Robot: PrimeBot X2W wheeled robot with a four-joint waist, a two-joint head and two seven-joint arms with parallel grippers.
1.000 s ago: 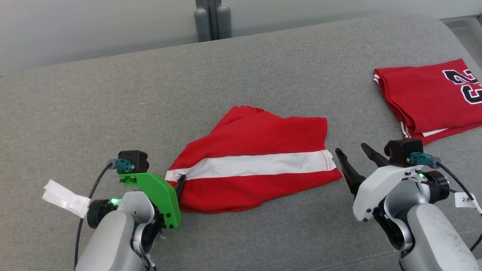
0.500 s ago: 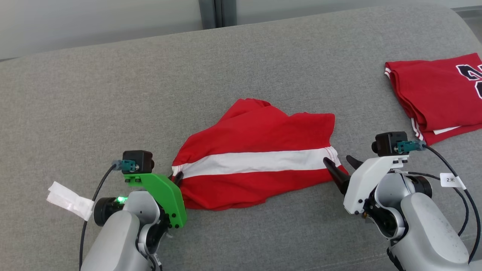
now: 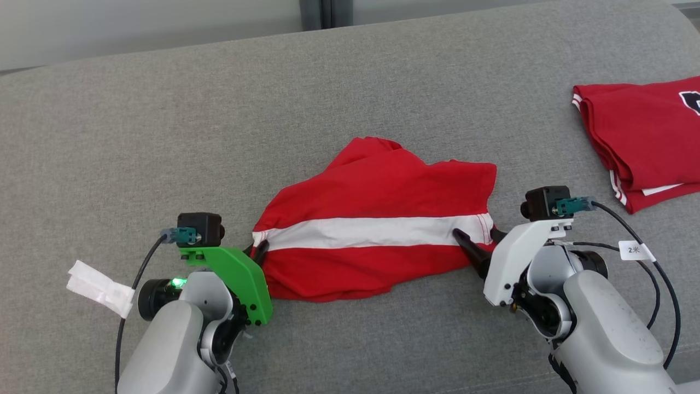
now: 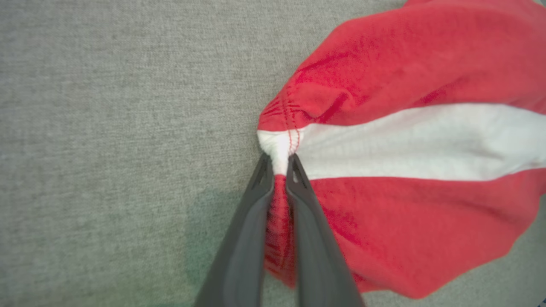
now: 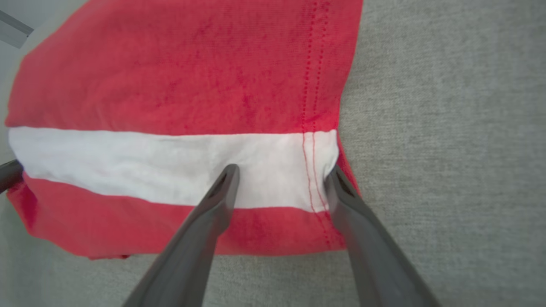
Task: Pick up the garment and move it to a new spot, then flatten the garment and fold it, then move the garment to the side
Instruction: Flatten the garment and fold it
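Now that left gripper (image 4: 279,164) has clamped garment (image 3: 377,186) at left hem, right gripper (image 5: 283,172) arrives, jaws apart, astride right hem; second pinch due.

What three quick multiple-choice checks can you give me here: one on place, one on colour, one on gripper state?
1. Where does the folded red jersey lie, relative to the striped garment?
A. On top of it
B. Apart from it, to the robot's right
C. To the robot's left
2. What colour is the stripe across the garment?
A. Blue
B. Black
C. White
3. How do the grippers stand?
A. The left gripper shut on the garment, the right gripper open
B. Both open
C. Both shut on the garment
Answers: 1 B, bare grey cushion separates them in the head view; 2 C, a white band runs between red areas; 3 A, the left fingers pinch the stripe's end, while the right fingers stand wide at the hemmed end.
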